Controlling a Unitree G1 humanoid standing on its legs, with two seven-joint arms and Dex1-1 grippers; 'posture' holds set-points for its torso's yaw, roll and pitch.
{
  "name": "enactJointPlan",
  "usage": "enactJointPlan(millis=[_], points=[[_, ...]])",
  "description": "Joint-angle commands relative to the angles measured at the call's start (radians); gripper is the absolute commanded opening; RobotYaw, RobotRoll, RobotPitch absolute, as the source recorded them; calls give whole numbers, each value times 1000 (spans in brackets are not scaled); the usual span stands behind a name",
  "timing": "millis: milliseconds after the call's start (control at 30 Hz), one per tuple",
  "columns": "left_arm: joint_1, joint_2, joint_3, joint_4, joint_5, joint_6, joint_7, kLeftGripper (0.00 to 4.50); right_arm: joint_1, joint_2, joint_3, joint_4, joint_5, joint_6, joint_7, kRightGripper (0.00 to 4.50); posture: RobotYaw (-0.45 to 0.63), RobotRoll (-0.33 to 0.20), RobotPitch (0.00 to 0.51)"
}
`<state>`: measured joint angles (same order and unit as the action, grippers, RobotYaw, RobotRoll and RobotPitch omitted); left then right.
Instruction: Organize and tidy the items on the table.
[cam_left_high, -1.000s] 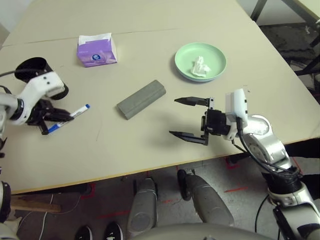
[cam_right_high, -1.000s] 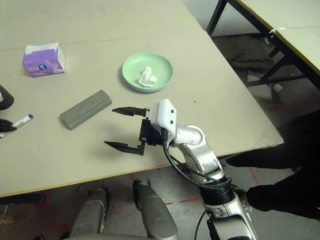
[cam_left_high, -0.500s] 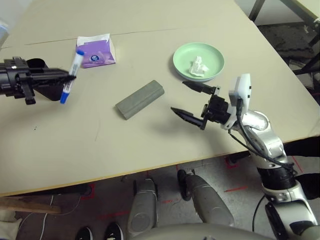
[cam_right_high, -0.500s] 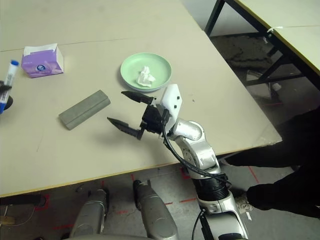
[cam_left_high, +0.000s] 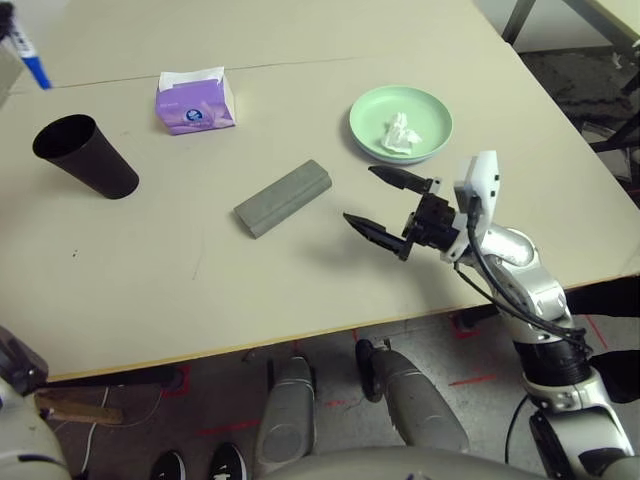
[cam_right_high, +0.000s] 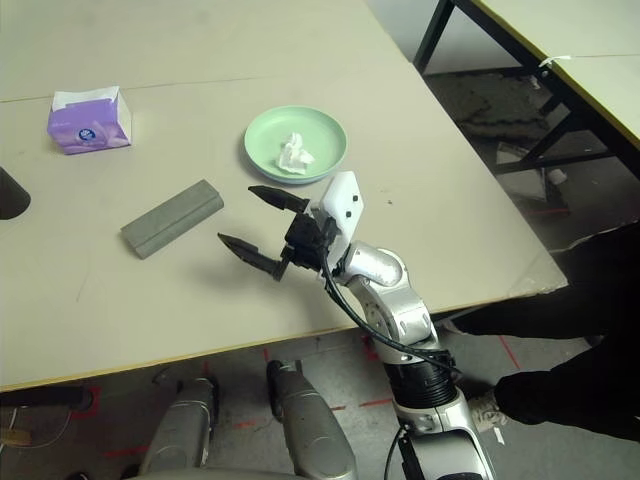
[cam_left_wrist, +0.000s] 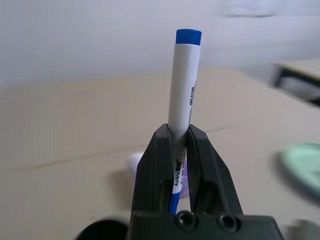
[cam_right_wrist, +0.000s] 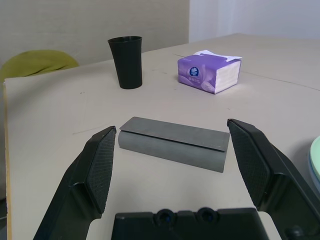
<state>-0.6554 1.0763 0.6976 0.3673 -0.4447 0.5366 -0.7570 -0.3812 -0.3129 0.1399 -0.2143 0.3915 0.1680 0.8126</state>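
Clamped in left gripper (cam_left_wrist: 181, 142): a pen (cam_left_wrist: 183, 85), lifted off the table (cam_left_high: 300, 300), cup (cam_left_high: 85, 157) waiting by the left edge. Right gripper (cam_left_high: 384, 200) spread wide, empty, near case (cam_left_high: 282, 198) mid-table. Tissue (cam_left_high: 400, 134) already on plate (cam_left_high: 372, 115); box (cam_left_high: 194, 101) toward the far-left corner. Plenty left.

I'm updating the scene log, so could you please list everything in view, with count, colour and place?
table: one, pale beige, under everything.
cup: one, black, upright, robot's left side.
tissue box: one, purple, far side, right of the cup.
glasses case: one, grey, closed, centre.
plate: one, light green, far right.
tissue: one, white, crumpled, on the plate.
marker pen: one, white with blue cap, in the left gripper.
left gripper: jaws shut on the pen, raised.
right gripper: jaws open, pointing at the case.
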Motion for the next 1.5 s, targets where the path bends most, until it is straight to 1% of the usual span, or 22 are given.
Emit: enactJointPlan(millis=[33,133,233,467,633,900,967,1133,1200,1267,1300,1433,1500], points=[[45,-16,-35,86,84,-168,65,251,16,-9,15,0,-10,-7,14,4500,-40,0,269],[42,-40,-73,160,125,-272,118,251,21,-13,14,-8,-10,-3,17,4500,-50,0,266],[5,-64,-136,253,165,-380,141,251,24,-21,12,-17,-9,2,19,4500,-63,0,261],[-107,-99,-226,421,196,-502,163,251,33,-39,6,-37,-9,6,15,4500,-90,0,251],[-117,-115,-242,474,184,-542,165,251,40,-49,8,-54,-8,11,9,4500,-98,0,247],[-75,-111,-219,462,157,-547,173,251,24,-58,6,-43,-6,10,18,4500,-88,0,247],[-66,-111,-214,452,142,-524,164,985,19,-60,8,-37,-6,8,24,4500,-81,0,247],[-46,-106,-206,431,121,-504,155,2603,12,-61,8,-28,-7,4,33,4500,-79,0,248],[-43,-103,-205,426,116,-499,154,3388,13,-61,8,-27,-8,2,37,4500,-78,0,250],[-44,-101,-203,425,115,-495,154,4018,13,-60,9,-25,-10,0,39,4500,-79,0,252],[-46,-100,-201,424,113,-492,154,4406,13,-60,9,-24,-10,0,39,4500,-79,0,251],[-63,-95,-195,417,103,-482,152,4461,12,-58,5,-18,-10,-3,40,4500,-81,0,252],[-70,-90,-185,400,87,-473,149,4461,4,-59,-16,-11,-3,-2,31,4500,-82,0,254]])
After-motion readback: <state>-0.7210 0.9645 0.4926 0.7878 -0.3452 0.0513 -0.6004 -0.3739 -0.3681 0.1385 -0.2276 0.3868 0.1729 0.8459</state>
